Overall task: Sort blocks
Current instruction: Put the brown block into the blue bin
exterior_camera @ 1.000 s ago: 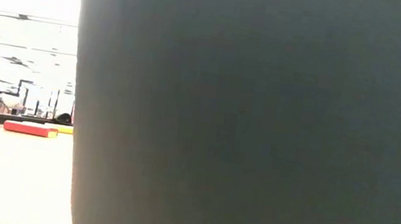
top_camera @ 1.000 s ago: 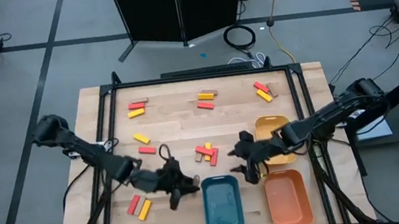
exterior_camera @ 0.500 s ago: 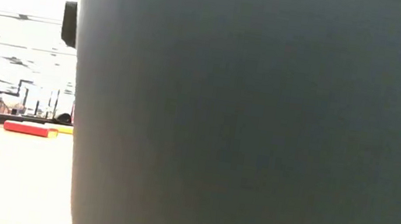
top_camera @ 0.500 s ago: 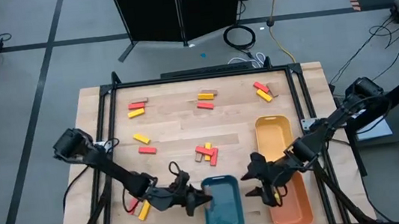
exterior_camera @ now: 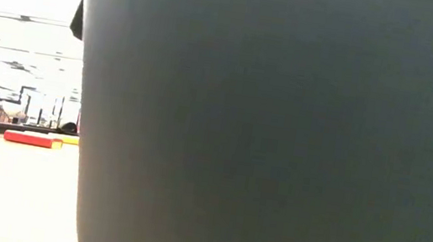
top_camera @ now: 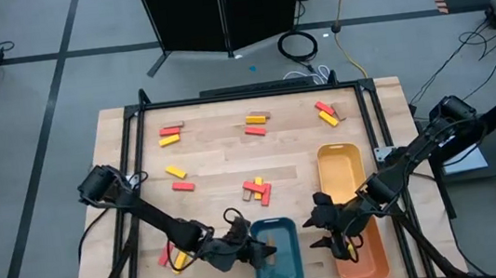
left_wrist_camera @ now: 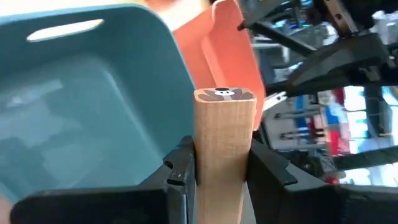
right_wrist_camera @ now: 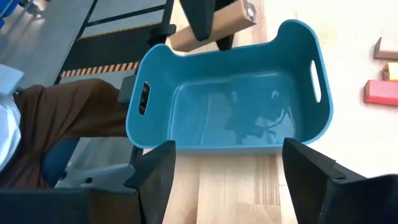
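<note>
Red, yellow and tan blocks [top_camera: 257,189] lie scattered over the table [top_camera: 212,152], one pile close behind the blue tray [top_camera: 276,253]. The low view is almost wholly blocked by a dark wall. Since half a second ago the left gripper [top_camera: 262,249] has moved over the blue tray's rim. Both wrist views show its fingers [left_wrist_camera: 180,171] clamping a tan block [left_wrist_camera: 222,149]. The right gripper [top_camera: 318,231] waits beside the tray, fingers spread.
</note>
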### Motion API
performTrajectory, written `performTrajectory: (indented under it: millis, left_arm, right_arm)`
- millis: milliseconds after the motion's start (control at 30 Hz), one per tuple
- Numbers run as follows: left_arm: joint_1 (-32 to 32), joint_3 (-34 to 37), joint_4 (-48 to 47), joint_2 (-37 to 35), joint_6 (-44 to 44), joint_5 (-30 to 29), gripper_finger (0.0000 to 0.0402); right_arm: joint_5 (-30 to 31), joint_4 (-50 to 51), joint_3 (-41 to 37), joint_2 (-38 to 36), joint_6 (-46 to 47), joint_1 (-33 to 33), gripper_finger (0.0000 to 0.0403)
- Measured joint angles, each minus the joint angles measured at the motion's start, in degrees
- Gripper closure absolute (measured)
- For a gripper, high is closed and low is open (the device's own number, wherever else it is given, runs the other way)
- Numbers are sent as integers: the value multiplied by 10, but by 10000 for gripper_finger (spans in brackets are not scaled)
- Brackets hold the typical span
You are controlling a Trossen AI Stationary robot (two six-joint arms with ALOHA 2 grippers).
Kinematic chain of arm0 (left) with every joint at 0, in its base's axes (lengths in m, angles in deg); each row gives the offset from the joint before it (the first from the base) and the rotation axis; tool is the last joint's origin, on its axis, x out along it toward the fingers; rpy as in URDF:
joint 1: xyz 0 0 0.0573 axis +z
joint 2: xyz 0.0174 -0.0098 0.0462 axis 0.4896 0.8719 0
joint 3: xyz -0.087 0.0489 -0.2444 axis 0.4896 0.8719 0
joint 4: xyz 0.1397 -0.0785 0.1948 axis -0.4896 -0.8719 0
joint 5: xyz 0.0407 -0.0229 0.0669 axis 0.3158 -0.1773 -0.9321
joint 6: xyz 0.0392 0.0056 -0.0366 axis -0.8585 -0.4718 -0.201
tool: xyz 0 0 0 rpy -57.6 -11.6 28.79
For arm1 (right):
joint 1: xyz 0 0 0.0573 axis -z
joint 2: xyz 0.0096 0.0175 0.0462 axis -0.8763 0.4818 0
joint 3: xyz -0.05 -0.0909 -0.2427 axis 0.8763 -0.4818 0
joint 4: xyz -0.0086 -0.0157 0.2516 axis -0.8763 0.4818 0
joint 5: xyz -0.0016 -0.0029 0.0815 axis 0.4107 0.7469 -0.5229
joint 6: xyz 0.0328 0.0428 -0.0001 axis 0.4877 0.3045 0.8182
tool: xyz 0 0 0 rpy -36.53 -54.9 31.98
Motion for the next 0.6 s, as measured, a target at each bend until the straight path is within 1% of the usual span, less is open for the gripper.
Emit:
performTrajectory:
  millis: [67, 133, 200, 367, 467, 600]
  left_arm:
    - [-1, -14, -57, 0, 26, 0, 311]
    - [-1, -23, -94, 0, 52, 1, 311]
    - [0, -27, -99, 0, 69, 2, 310]
    - [10, -26, -104, 0, 71, 5, 308]
    - [16, -26, -106, 0, 70, 5, 289]
    - [18, -26, -106, 0, 42, 6, 245]
  right_arm:
    - [1, 0, 0, 0, -9, 0, 179]
    - [4, 0, 0, 0, -21, 1, 179]
    - [14, 0, 0, 0, -35, 2, 179]
    - [47, 0, 0, 0, -56, 3, 179]
    - [46, 0, 0, 0, -62, 3, 179]
    - [46, 4, 0, 0, -62, 3, 179]
